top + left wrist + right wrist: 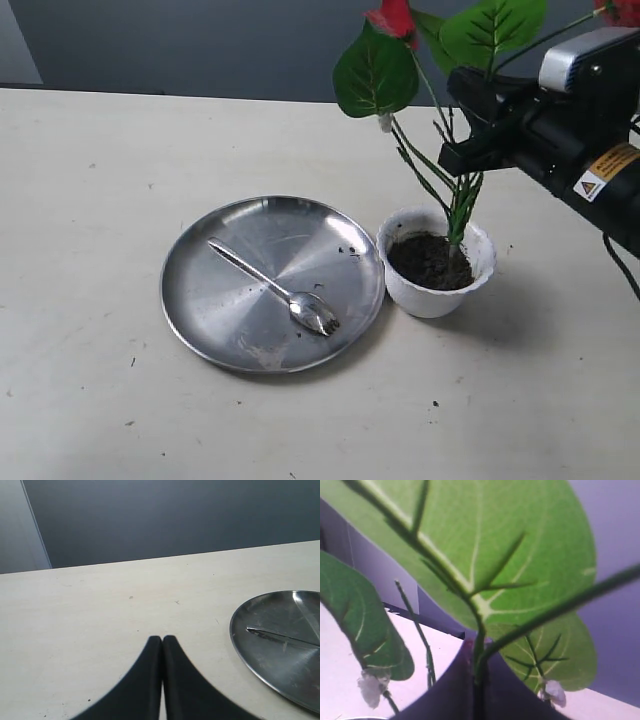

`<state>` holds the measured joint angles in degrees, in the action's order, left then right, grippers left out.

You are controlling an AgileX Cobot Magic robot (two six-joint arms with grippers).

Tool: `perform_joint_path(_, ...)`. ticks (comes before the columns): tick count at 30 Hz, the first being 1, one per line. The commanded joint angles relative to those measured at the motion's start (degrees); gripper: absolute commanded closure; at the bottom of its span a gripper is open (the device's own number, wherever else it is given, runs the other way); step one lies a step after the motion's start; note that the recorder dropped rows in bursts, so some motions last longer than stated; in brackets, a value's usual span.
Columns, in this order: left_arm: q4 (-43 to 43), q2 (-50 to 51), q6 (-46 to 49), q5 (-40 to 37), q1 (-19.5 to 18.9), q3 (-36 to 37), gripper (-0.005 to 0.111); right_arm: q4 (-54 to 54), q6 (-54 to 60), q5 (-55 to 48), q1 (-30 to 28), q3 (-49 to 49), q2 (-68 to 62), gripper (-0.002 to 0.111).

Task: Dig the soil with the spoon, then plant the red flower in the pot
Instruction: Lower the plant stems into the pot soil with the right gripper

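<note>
Two grippers. Right gripper: clamped on stems of red flower, above pot. Stem bases set in soil inside pot, plant upright. Left gripper: fingers pressed together, empty, over bare table. Spoon: flat on steel plate, just beside pot.
</note>
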<state>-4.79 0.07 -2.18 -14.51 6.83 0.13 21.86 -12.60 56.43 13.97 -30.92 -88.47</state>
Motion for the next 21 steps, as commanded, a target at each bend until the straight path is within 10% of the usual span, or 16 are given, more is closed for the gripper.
perform_joint_path(1,0.0,-0.1,-0.2,0.8,0.3,-0.1,0.106,-2.4,2.5,2.7,-0.2,-1.0,-3.3,0.108)
perform_joint_path(21,0.0,-0.1,-0.2,0.8,0.3,-0.1,0.106,-3.9,3.9,6.2,1.4,-10.8,-15.8,0.108)
